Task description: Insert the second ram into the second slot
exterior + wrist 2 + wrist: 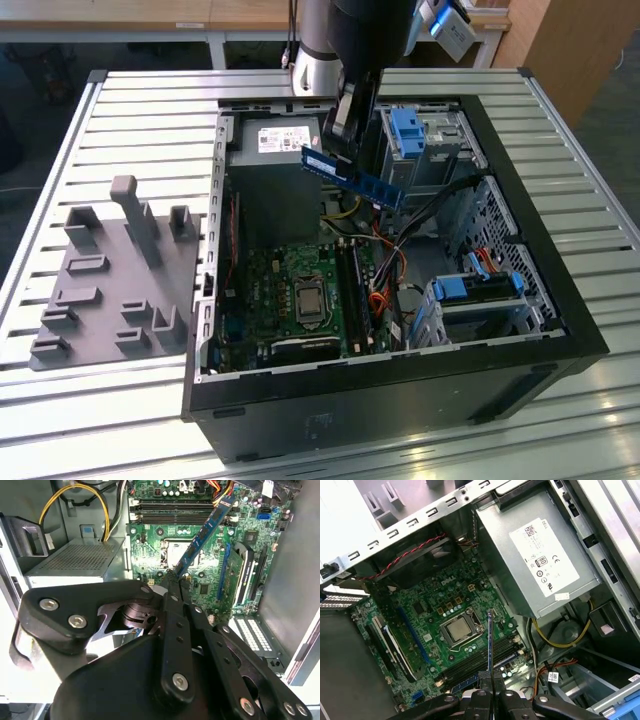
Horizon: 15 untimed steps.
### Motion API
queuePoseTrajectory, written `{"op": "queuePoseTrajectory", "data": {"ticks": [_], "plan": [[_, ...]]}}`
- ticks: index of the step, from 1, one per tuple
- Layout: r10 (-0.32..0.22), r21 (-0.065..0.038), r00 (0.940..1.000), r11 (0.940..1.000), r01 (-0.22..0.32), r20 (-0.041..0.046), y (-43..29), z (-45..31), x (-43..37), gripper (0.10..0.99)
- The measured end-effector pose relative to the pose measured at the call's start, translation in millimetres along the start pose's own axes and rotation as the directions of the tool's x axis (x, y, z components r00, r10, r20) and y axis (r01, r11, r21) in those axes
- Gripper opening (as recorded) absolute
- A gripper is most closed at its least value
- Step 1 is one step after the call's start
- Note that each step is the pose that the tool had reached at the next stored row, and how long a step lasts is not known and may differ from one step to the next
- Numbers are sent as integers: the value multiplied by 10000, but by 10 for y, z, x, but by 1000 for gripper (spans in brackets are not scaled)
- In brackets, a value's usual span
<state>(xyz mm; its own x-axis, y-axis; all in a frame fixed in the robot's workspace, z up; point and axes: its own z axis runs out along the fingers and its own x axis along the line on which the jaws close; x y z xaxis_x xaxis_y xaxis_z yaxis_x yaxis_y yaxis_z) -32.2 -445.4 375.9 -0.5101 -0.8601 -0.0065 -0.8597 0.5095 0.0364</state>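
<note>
My gripper (338, 148) is shut on the second ram (362, 182), a thin blue circuit-board stick. It hangs tilted in the air above the open computer case, over the edge of the power supply. In the second wrist view the ram (205, 535) juts out from the gripper (175, 579) across the motherboard. In the first wrist view the ram (489, 640) is seen edge-on above the gripper (489, 680). The long dark memory slots (356, 290) (172, 511) (480, 664) lie beside the processor socket, below the ram and apart from it. Which slots are filled I cannot tell.
A grey power supply (272, 140) (540, 555) fills the case's far corner. Orange, black and yellow cables (385, 265) (75, 495) run near the slots. Blue drive-bay latches (405, 130) (480, 285) sit toward the exterior view's right. A grey fixture plate (110, 280) lies outside the case.
</note>
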Motion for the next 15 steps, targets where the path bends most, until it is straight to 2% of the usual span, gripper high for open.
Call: {"op": "queuePoseTrajectory", "data": {"ticks": [15], "plan": [[555, 3, 9985, 9985, -555, 20, 0, 0, 0, 129]]}}
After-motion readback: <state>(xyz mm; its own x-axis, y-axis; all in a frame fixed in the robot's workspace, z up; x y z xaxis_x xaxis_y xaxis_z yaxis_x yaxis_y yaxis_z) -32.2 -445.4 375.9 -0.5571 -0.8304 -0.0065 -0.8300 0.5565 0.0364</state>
